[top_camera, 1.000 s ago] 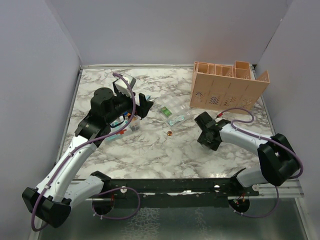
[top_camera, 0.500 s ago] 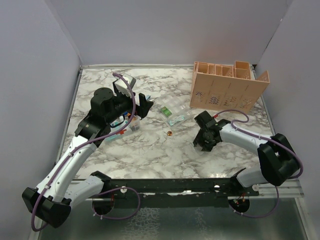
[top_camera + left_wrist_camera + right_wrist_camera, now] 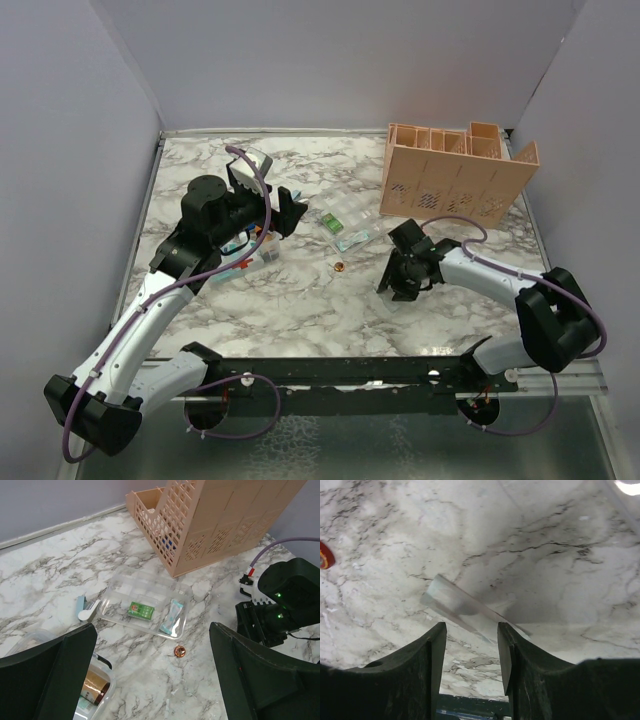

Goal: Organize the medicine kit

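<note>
Right claw [image 3: 470,632], half-open, straddles a flat clear plastic strip [image 3: 451,603] on veined marble [image 3: 560,555].

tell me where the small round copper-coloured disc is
In the top view the small round copper-coloured disc lies on the marble table, just nearer the arms than the clear plastic tray and to the left of the right gripper.

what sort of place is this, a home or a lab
Most likely a robot lab test cell, not a home: the left arm and right arm are bolted at the edge of a marble-patterned table, and plain walls box it in.
</note>
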You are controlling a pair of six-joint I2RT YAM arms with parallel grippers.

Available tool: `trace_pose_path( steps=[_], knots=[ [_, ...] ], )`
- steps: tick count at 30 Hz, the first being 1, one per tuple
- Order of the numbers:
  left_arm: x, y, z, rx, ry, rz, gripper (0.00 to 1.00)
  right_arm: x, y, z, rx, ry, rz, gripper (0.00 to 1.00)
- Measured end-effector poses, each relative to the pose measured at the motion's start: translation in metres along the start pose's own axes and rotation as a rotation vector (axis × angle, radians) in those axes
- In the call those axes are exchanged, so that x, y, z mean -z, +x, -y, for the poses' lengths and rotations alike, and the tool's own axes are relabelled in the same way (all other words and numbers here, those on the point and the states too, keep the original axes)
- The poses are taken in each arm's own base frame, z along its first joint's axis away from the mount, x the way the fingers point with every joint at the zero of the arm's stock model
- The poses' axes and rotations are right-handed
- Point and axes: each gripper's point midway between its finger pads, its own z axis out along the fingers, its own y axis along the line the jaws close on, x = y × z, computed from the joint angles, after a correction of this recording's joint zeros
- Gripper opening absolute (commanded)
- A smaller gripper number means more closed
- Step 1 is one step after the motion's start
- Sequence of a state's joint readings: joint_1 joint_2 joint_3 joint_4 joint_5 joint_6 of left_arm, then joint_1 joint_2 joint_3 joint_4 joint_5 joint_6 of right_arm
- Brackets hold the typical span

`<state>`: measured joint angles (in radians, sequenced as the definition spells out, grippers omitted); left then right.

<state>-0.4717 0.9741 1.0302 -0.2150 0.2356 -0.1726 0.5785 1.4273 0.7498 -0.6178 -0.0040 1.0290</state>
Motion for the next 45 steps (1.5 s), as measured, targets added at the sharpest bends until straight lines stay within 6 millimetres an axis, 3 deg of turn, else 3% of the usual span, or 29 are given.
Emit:
trace_pose_path(
  steps=[10,20,27,33,39,45],
  knots=[
    [0.000,-0.001,0.002,0.004,0.009,0.004,0.99,0.003,-0.001,-0.017,0.161,-0.118,0.001,0.44],
    [0.000,-0.001,0.002,0.004,0.009,0.003,0.99,0.005,-0.023,-0.026,0.363,-0.170,0.131,0.41],
    [0.000,-0.001,0.002,0.004,0.009,0.004,0.99,-0.005,-0.017,-0.020,0.427,-0.136,0.129,0.36],
    [0.000,-0.001,0.002,0.004,0.009,0.004,0.99,-0.013,-0.014,-0.013,0.436,-0.105,0.115,0.21],
    [-0.001,0.000,0.001,0.004,0.009,0.001,0.99,-0.017,-0.017,-0.018,0.424,-0.105,0.120,0.02],
    [-0.001,0.000,0.001,0.004,0.008,0.000,0.99,-0.017,-0.018,-0.019,0.374,-0.095,0.131,0.01]
  ],
)
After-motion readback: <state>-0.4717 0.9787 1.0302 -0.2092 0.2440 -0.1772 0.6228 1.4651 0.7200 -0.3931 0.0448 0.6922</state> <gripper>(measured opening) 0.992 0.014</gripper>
